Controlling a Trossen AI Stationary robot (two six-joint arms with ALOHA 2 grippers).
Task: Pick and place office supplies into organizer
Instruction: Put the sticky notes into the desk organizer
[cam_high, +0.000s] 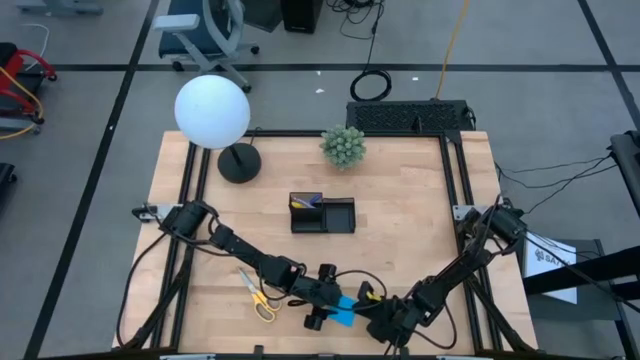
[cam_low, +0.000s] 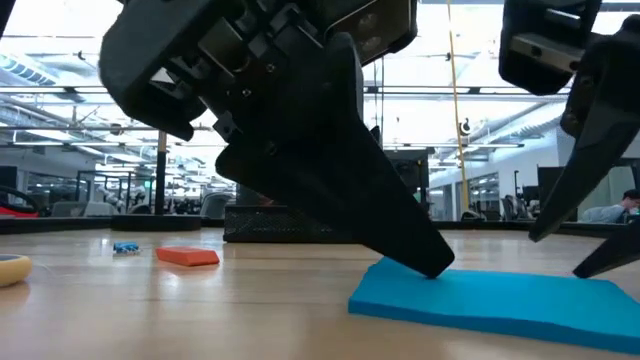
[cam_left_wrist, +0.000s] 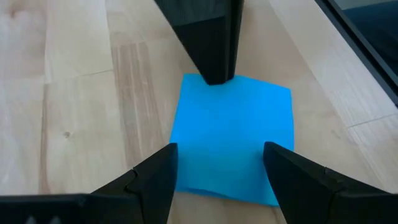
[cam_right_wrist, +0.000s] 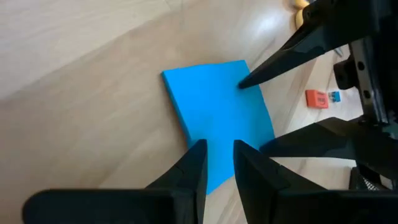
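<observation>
The blue sticky-note pad lies flat on the counter, well apart from the black organizer. The left tool straddles the pad, fingers spread wide over two opposite edges. The right tool, fingers slightly apart, hovers over the pad's opposite end. Yellow-handled scissors lie beside the pad.

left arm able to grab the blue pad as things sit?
Probably yes. The left gripper is open, its fingers straddling the blue pad lying flat on the table. The right gripper hovers at the pad's opposite edge, which may crowd the lift.
</observation>
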